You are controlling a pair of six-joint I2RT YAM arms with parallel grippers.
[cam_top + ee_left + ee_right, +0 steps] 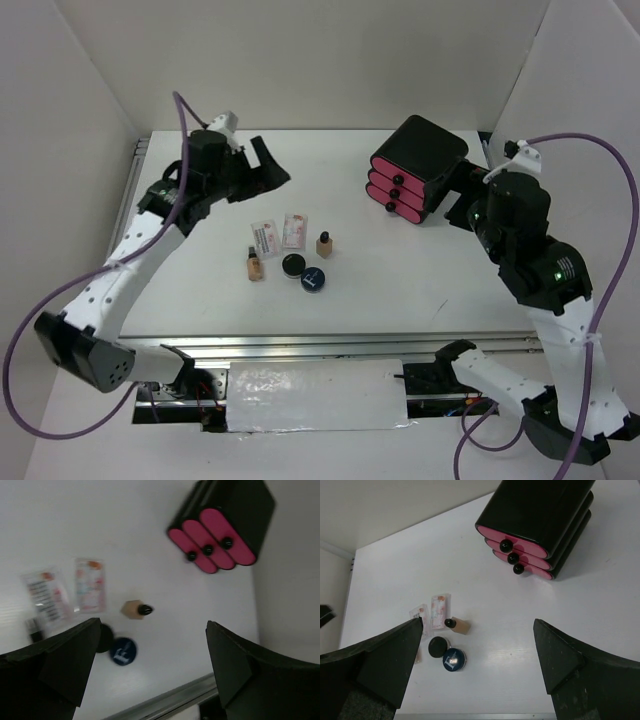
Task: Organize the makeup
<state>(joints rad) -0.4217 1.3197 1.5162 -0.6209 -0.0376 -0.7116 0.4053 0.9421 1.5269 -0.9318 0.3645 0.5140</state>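
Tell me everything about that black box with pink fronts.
The glossy, plastic-looking black box has three stacked pink drawer fronts, each with a round black knob, all apparently shut. It stands far right on the white table, turned diagonally, fronts facing the table's middle. Only the table seems to touch it.

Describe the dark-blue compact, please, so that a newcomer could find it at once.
On the white table, look left of the black box with pink drawer fronts to the small cluster of makeup near the middle. The dark-blue compact lies at the cluster's edge nearest the arms' bases, beside the black compact; it alone is blue and bears a white mark on its lid.
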